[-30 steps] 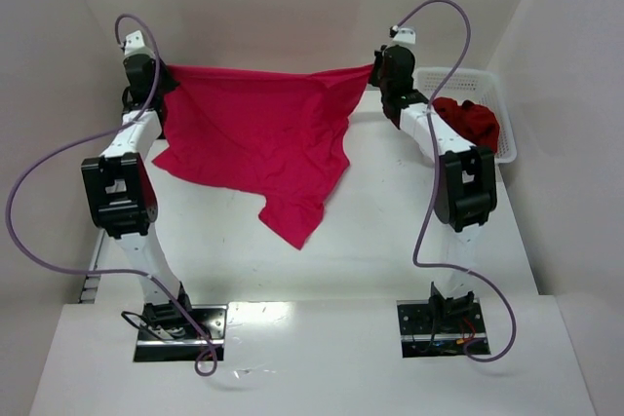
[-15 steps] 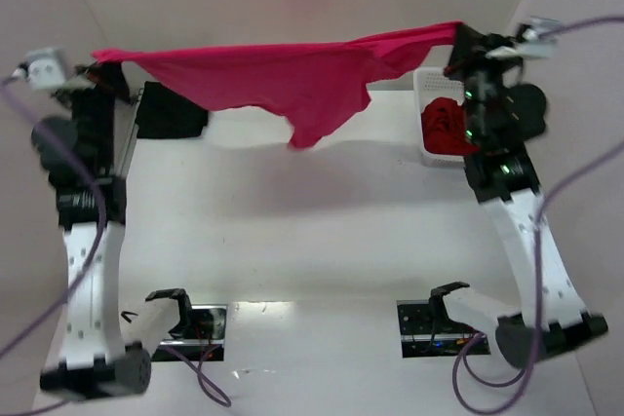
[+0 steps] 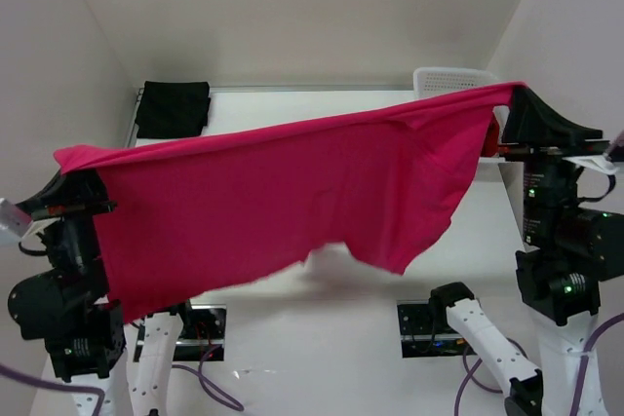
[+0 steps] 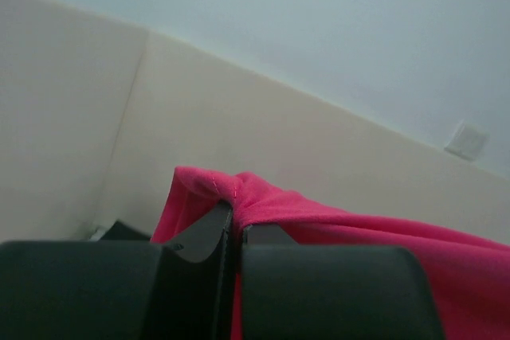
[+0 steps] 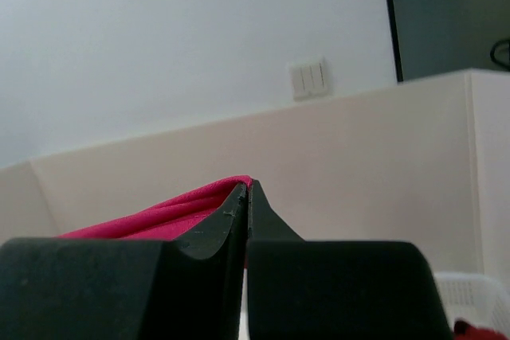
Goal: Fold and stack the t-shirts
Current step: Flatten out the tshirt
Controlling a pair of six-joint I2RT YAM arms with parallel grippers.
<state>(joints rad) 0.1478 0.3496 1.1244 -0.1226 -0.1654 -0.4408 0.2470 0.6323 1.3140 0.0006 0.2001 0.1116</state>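
Both arms rear high: left gripper [image 3: 73, 187] mid-left, right gripper [image 3: 519, 104] upper right. Each clamps a corner of the crimson-pink t-shirt [image 3: 292, 202] stretched between them.

You have a white lattice basket [image 3: 453, 78] at the table's [image 3: 292, 107] far right corner, and a wall switch [image 5: 307, 79] on the wall behind.

The crimson-pink t-shirt [image 3: 292, 202] hangs stretched wide in the air above the table [image 3: 312, 106], pinched at its two upper corners, the left one nearer and the right one farther. Its lower edge droops unevenly. A black t-shirt [image 3: 173, 109] lies folded flat at the table's far left. A scrap of darker red t-shirt [image 5: 476, 329] shows at the far right.
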